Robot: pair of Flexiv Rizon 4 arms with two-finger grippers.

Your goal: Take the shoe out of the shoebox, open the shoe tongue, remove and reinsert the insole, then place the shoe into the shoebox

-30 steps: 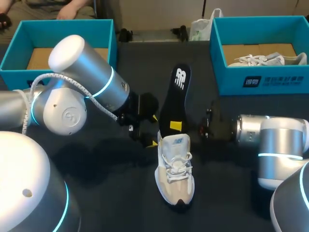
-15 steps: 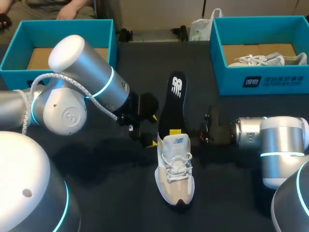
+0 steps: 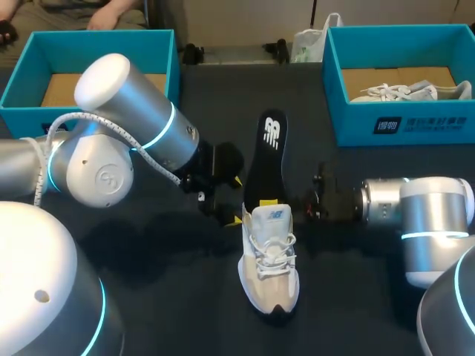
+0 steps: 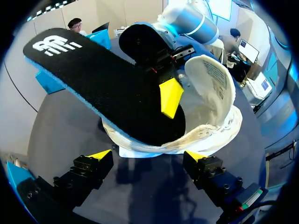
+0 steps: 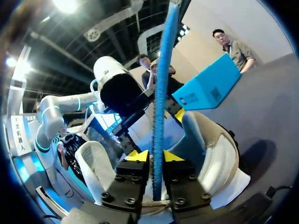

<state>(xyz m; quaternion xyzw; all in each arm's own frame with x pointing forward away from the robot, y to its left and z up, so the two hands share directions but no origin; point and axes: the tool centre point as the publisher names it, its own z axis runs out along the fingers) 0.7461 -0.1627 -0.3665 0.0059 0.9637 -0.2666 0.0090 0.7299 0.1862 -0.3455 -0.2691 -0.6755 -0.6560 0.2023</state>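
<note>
Right hand (image 5: pixel 155 156) on insole (image 3: pixel 267 159), logo end far

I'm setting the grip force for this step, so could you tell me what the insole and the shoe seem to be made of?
The insole is probably foam: its top is a matte black fabric with a fine texture, and a bright blue layer shows along the edge. The shoe seems to have a soft textile or mesh upper, matte cream and white, and its collar looks padded.
</note>
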